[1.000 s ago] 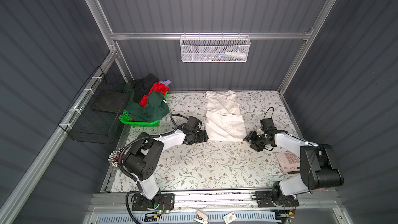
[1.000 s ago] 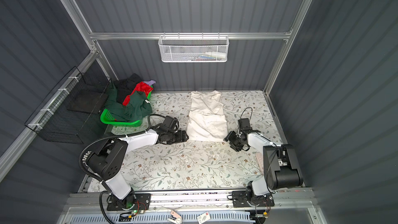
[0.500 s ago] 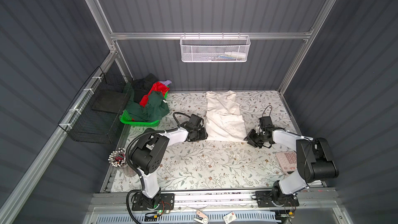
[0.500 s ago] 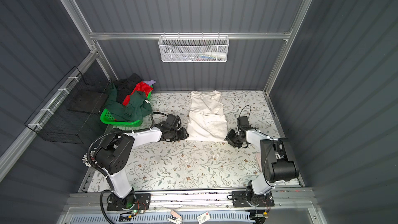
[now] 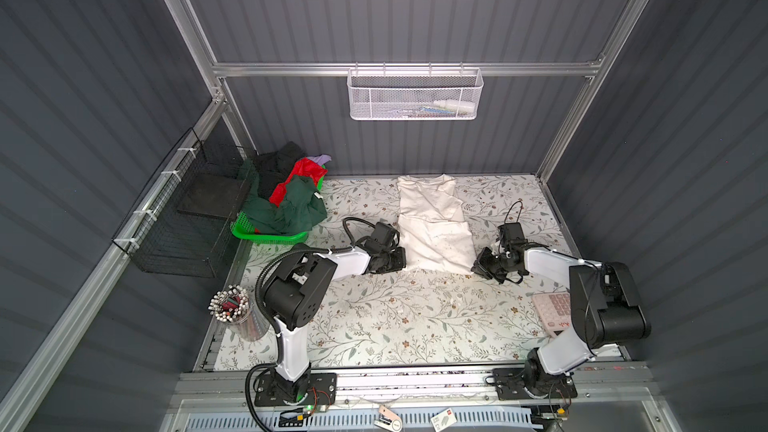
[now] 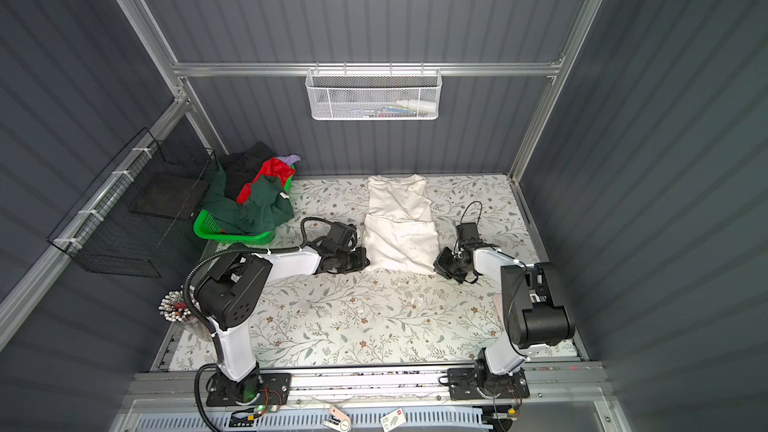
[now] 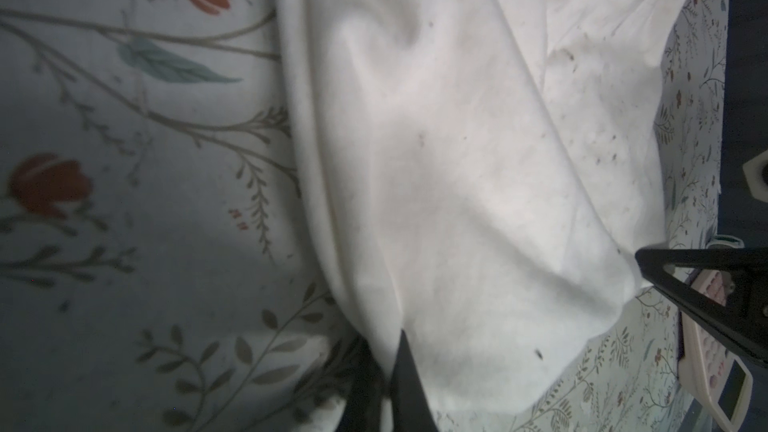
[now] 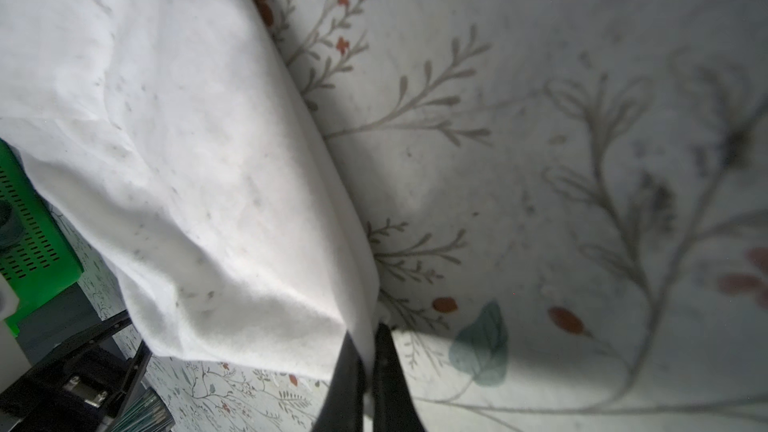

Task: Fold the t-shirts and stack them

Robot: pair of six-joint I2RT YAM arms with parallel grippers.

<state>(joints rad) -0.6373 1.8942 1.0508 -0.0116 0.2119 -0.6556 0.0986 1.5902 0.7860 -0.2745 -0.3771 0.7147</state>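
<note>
The cream-white t-shirt (image 5: 432, 218) (image 6: 399, 226) lies as a long folded strip at the middle back of the floral table. My left gripper (image 5: 405, 261) (image 6: 366, 261) sits low at its near left corner, and the left wrist view shows this gripper (image 7: 384, 342) shut on the cloth edge (image 7: 457, 201). My right gripper (image 5: 476, 263) (image 6: 437, 263) is at the near right corner; in the right wrist view it (image 8: 365, 332) pinches the hem (image 8: 208, 160). Dark green (image 5: 291, 209), red (image 5: 303, 172), black (image 5: 274, 160) and lavender (image 5: 320, 158) t-shirts are heaped at the back left.
The heap fills a green plastic basket (image 5: 270, 236). A black wire basket (image 5: 183, 218) hangs on the left wall and a white mesh basket (image 5: 415, 93) on the back rail. A cup of pens (image 5: 235, 313) stands front left, a pink calculator (image 5: 552, 313) front right.
Both grippers have slid inward to the shirt's near corners and gone from open to shut on the cloth. The shirt itself has not shifted.
</note>
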